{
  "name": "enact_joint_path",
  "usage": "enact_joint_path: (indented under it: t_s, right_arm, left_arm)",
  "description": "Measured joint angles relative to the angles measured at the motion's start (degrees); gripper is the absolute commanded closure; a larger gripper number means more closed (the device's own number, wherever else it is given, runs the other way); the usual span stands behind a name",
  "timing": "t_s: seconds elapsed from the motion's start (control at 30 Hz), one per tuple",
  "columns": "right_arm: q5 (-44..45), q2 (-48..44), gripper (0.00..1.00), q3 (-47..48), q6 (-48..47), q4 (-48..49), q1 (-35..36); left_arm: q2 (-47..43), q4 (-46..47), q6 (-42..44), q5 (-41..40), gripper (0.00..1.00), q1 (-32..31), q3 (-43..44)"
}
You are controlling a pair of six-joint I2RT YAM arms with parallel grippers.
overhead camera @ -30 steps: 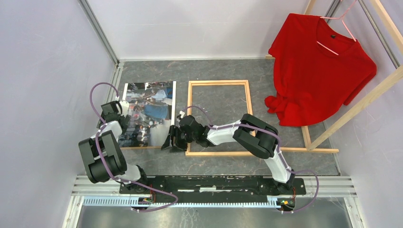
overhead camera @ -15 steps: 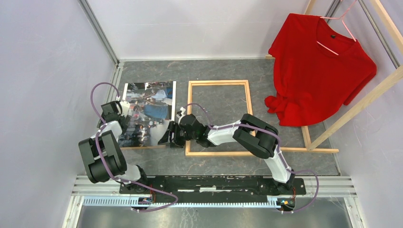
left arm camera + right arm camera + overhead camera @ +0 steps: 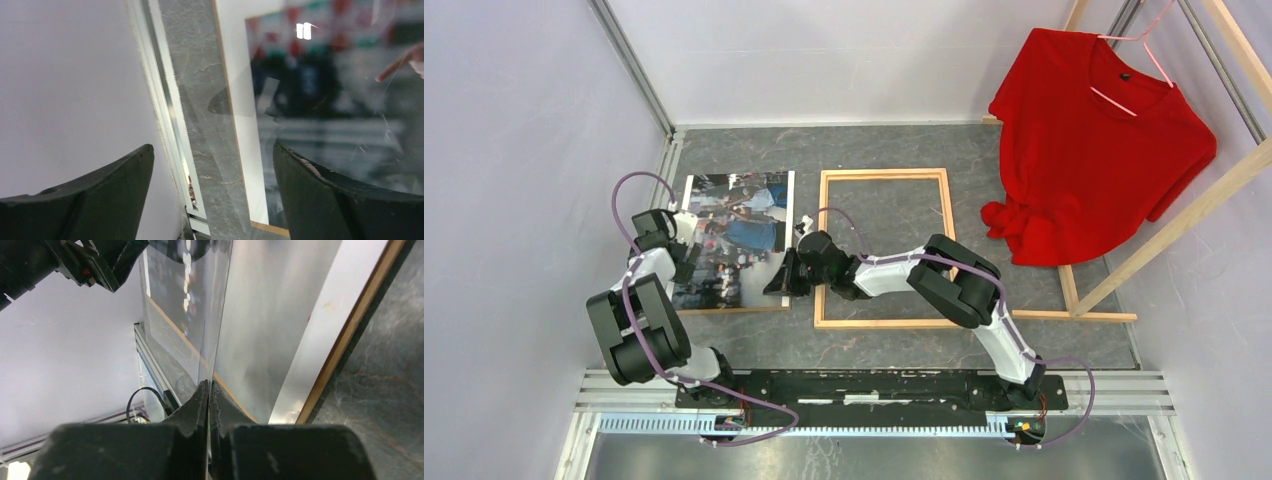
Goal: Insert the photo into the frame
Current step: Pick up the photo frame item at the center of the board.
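Watch right gripper [image 3: 208, 390]: clamped fully shut on bare edge of thin glossy sheet [image 3: 220, 315] just left of frame [image 3: 884, 175] (see-through in wrist view; photo itself or cover over it, cannot tell). Expect slip from so small a bite, or crease if dragged fast; may snag on frame's left rail crossing over. Note photo [image 3: 734, 225] lying on table [image 3: 894, 340], left of frame, not yet inside. Note left gripper [image 3: 212, 197] spread wide, empty, over photo's edge farthest from frame. Mind right arm across frame's near-left corner; wooden rack [image 3: 1184, 210] with red T-shirt [image 3: 1094, 140] right of frame.
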Motion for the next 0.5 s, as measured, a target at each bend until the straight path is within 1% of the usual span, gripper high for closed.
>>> enact_joint_path:
  t_s: [0.03, 0.13, 0.23, 0.3, 0.37, 0.5]
  right_arm:
    - [0.0, 0.0, 1.00, 0.3, -0.6, 0.0, -0.2]
    - [0.0, -1.2, 1.00, 0.5, -2.9, -1.0, -1.0]
    - [0.1, -5.8, 1.00, -1.5, -5.6, -1.9, -1.9]
    - [0.2, -11.1, 1.00, -4.5, -7.3, -2.6, -2.7]
    - [0.3, -18.3, 1.00, -8.8, -9.1, -3.6, -4.3]
    - [0.3, -32.9, 1.00, -19.5, -12.5, -6.2, -10.4]
  left_arm:
    - [0.0, -1.8, 0.0, 0.8, 0.00, 0.4, 0.9]
    - [0.2, -8.2, -0.4, 3.7, 0.00, 1.5, 3.8]
    - [0.3, -15.0, -0.8, 6.3, 0.00, 1.9, 7.9]
    - [0.3, -18.0, -1.2, 8.2, 0.00, 1.9, 11.1]
    - [0.1, -19.8, -2.0, 9.5, 0.00, 1.5, 13.7]
    - [-0.7, -21.3, -3.5, 9.7, 0.00, -2.6, 15.5]
